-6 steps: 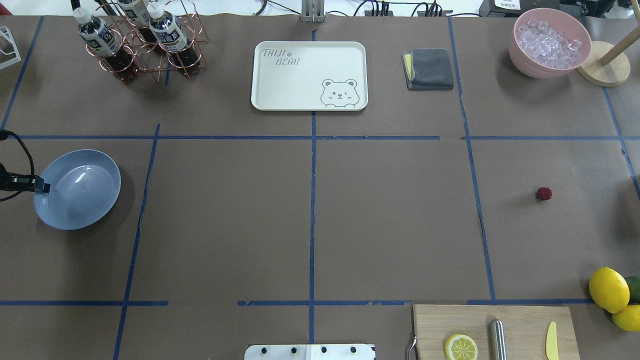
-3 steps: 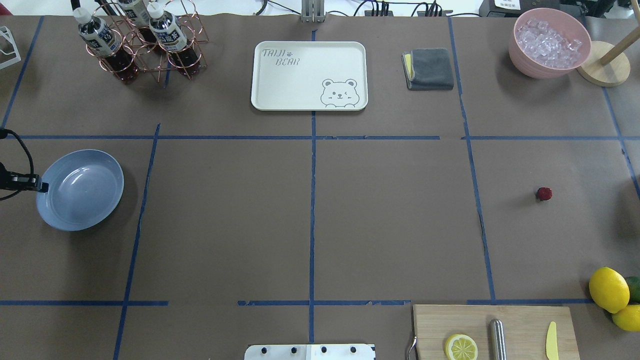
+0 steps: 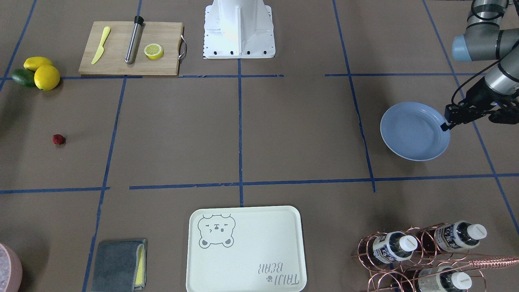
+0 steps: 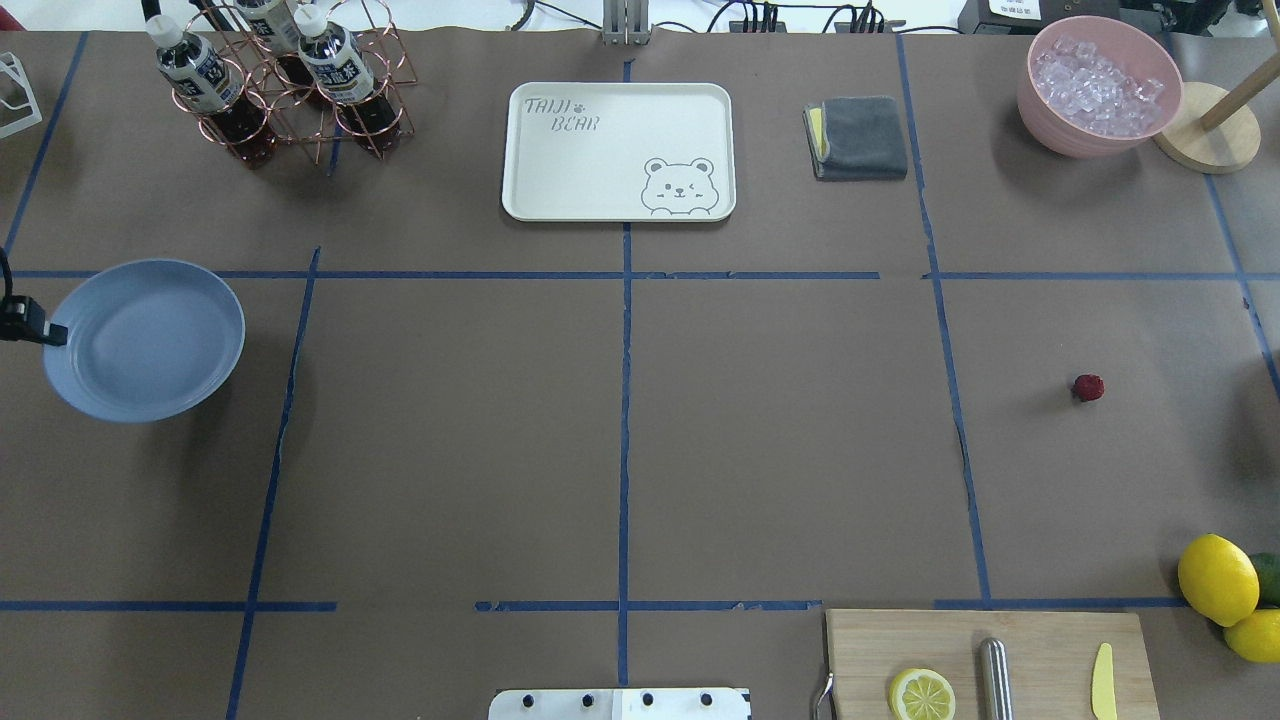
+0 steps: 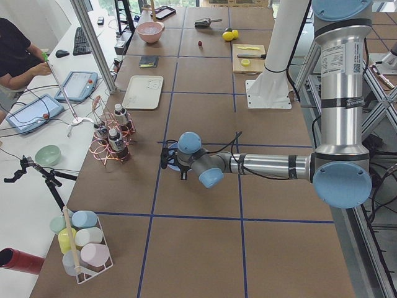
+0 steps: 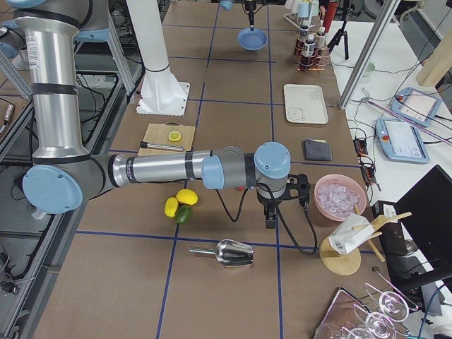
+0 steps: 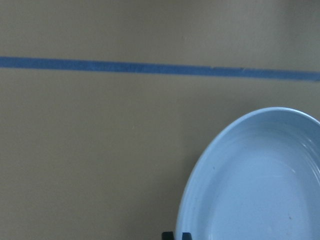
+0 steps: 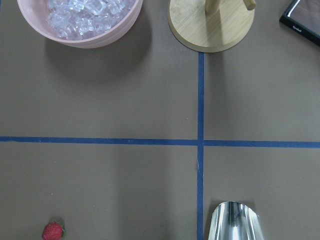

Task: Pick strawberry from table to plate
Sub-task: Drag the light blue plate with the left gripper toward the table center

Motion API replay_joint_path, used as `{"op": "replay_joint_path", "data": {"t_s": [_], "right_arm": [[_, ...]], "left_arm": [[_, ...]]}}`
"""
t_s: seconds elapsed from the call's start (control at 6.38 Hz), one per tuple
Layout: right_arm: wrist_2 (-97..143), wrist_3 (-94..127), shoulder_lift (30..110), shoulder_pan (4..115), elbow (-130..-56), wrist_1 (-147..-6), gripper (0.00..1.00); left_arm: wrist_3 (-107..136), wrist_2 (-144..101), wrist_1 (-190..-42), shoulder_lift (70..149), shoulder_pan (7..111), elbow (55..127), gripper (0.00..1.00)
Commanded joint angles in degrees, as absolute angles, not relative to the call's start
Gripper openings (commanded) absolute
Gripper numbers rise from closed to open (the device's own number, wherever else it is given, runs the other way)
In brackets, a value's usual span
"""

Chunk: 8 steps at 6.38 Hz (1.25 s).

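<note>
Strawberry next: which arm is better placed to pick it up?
Right. The strawberry lies far to the robot's right, inside the right wrist camera's view, with the right gripper close by. The left gripper is far off, clamped on the plate.

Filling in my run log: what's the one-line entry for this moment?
left hand: gripping plate rim | right hand: apart from strawberry, open | strawberry: on table, not picked

The brown table (image 4: 780,440), crossed by blue tape lines (image 4: 624,400), bears a small strawberry (image 4: 1088,387). A cream tray (image 4: 600,170), a grey cloth (image 4: 860,137) and a wooden cutting board (image 4: 1040,640) lie on it too.
</note>
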<state>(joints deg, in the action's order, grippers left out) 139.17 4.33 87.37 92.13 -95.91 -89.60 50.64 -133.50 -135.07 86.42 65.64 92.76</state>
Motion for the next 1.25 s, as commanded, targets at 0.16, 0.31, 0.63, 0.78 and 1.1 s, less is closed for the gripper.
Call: {"op": "replay_joint_path", "data": {"t_s": [0.16, 0.31, 0.63, 0.78, 1.1], "right_arm": [[139.04, 4.31, 85.16, 91.5, -95.19, -89.65, 1.0], [138.87, 4.39, 84.73, 88.8, -96.14, -89.56, 1.0], [138.78, 12.79, 84.11, 86.76, -97.29, -88.6, 1.0], [138.87, 18.75, 84.11, 85.36, -98.08, -86.07, 1.0], [138.87, 22.93, 84.29, 83.5, -99.13, -83.24, 1.0]], "left_arm": [[60.38, -135.7, -119.38, 98.92, 68.12, 100.88, 0.0], [72.56, -134.22, -119.62, 102.97, 63.68, 102.29, 0.0], [90.88, -121.35, -119.62, 109.65, 46.92, 104.06, 0.0], [97.75, -114.76, -119.45, 113.43, 39.1, 103.02, 0.0], [101.77, -104.37, -119.62, 116.97, 28.7, 97.86, 0.0]]}}
